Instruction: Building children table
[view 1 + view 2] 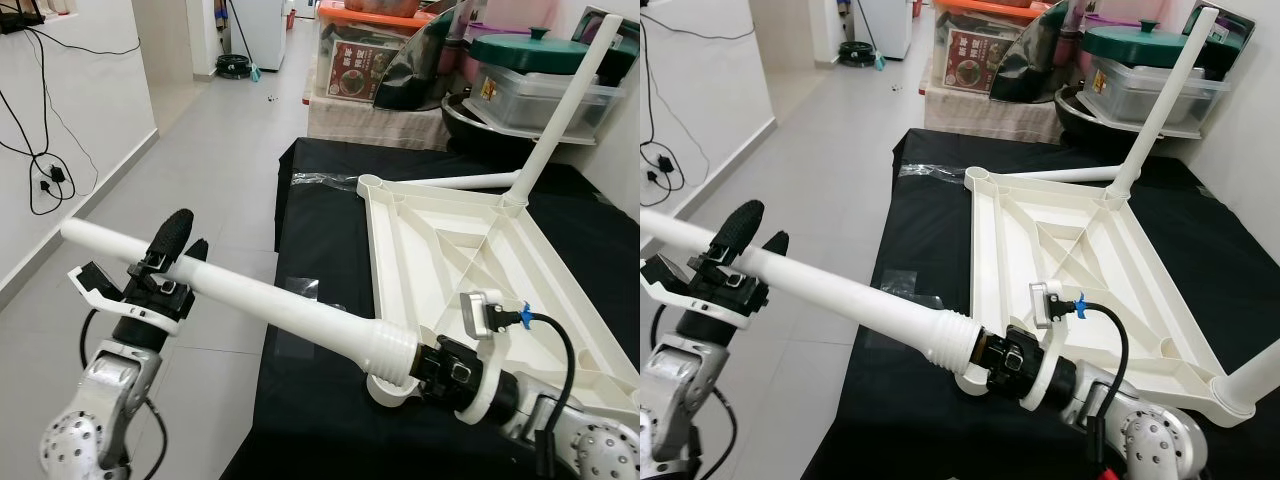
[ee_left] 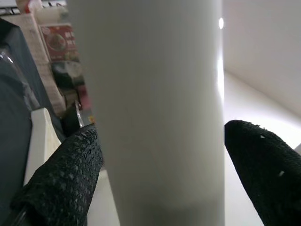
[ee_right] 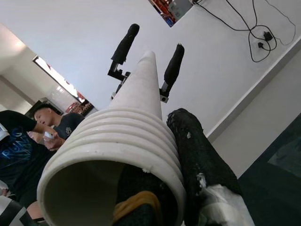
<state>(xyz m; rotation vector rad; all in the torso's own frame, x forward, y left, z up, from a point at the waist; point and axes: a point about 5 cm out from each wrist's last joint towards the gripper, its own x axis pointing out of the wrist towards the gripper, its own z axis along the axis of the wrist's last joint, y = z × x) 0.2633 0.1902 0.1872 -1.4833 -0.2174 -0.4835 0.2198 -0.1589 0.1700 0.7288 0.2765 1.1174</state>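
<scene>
White plastic table legs (image 1: 270, 295): four
Upturned white plastic tabletop (image 1: 470, 250): one
Black two-fingered grippers (image 1: 180, 240): two
Black cloth-covered table (image 1: 320, 230): one

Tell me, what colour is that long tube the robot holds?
White; the table leg shows best in the left eye view.

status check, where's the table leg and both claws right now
Left claw around white leg near plain end. Right claw grips threaded end beside upturned tabletop. Nothing in the way.
</scene>
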